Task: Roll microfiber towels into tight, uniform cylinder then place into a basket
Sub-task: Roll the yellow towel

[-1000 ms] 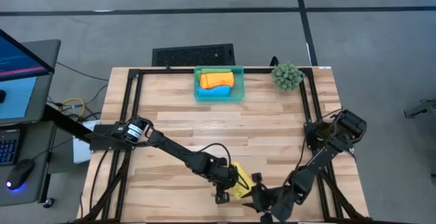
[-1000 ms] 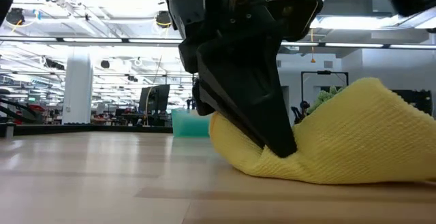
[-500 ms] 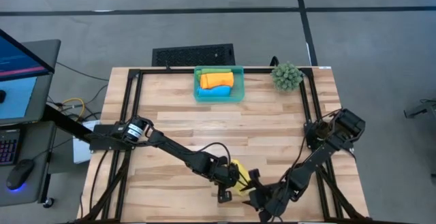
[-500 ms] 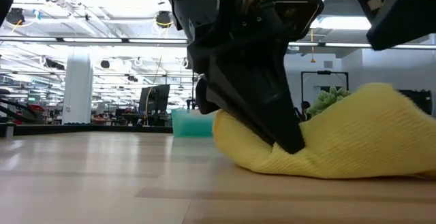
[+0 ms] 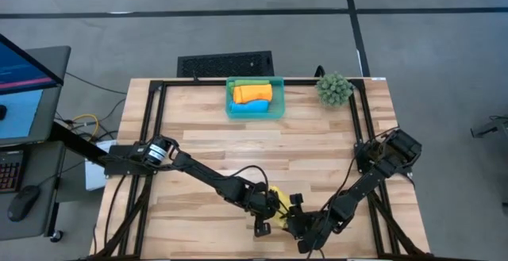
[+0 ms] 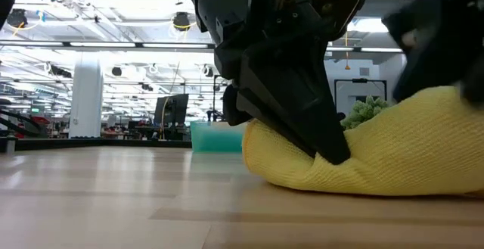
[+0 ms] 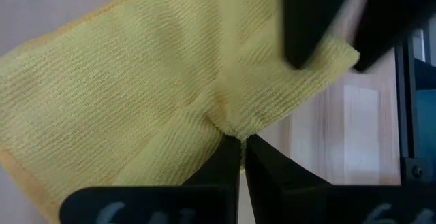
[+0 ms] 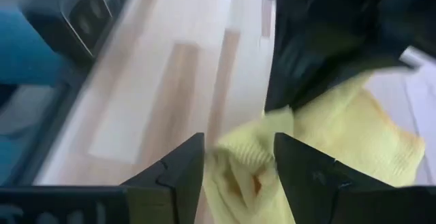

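A yellow towel (image 5: pixel 278 198) lies bunched near the table's front edge, its underside on the wood (image 6: pixel 393 158). My left gripper (image 7: pixel 242 146) is shut on it. My right gripper (image 8: pixel 238 149) stands open just to the towel's right. Its fingers are on either side of the towel's near end (image 8: pixel 235 157); whether they touch the cloth I cannot tell. The basket (image 5: pixel 277 109) stands at the far middle of the table with rolled orange, blue and green towels (image 5: pixel 252 94) in it. My left gripper pinches a gathered fold (image 7: pixel 228 125) in the yellow towel's middle between its two fingertips. The cloth puckers toward that spot. The fingers (image 6: pixel 329 147) slant down from the table's left. The towel lies on the table, humped on both sides of the pinch.
A spiky green plant ball (image 5: pixel 334 89) sits at the far right corner. Black frame rails (image 5: pixel 152 118) run along the table's left, right and far sides. Bare wood lies between the basket and the grippers. A desk with a monitor stands left of the table.
My right gripper has gone down and toward the table's left, closing in on the yellow towel and my left gripper. The towel's raised right end now lies a little lower and farther right in the low view. My left gripper has kept its hold.
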`<move>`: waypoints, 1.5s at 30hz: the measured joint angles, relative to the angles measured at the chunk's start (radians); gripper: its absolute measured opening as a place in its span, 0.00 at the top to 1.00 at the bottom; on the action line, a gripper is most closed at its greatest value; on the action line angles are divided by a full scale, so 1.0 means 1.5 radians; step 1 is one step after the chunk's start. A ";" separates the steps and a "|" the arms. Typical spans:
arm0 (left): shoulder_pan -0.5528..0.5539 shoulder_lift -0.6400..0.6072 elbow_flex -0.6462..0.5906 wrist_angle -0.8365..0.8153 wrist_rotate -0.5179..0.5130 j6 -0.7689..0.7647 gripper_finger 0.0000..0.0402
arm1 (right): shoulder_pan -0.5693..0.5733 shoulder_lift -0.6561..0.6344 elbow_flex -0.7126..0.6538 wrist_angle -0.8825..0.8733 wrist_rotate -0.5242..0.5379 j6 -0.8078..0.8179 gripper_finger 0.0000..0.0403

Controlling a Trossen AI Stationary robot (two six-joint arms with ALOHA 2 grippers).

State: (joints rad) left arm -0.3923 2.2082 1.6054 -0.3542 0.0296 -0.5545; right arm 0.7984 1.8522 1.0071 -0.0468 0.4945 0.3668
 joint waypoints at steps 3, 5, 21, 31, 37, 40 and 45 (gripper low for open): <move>0.000 0.000 0.000 0.000 0.000 0.000 0.99 | 0.000 0.028 0.001 0.025 -0.029 0.000 0.51; 0.000 0.000 0.000 -0.001 0.000 0.000 0.99 | 0.000 0.045 -0.001 0.018 -0.035 0.010 0.51; 0.000 0.000 0.000 0.008 -0.012 0.019 0.99 | 0.006 0.056 0.000 0.017 -0.030 0.158 0.95; 0.000 0.000 0.000 0.008 -0.023 0.083 0.99 | 0.015 0.056 0.001 -0.016 -0.026 0.193 0.97; 0.001 0.000 0.000 0.001 -0.007 0.085 0.90 | 0.018 0.056 0.000 -0.019 -0.034 0.205 0.95; 0.001 0.000 0.000 -0.007 -0.011 0.085 0.81 | 0.018 0.056 0.000 -0.019 -0.035 0.205 0.95; 0.002 0.000 0.000 -0.016 0.005 0.122 0.66 | 0.021 0.056 0.000 -0.019 -0.034 0.205 0.98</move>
State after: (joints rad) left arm -0.3889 2.2082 1.6054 -0.3785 0.0364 -0.3714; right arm 0.8297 1.9362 1.0077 -0.0746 0.4431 0.6743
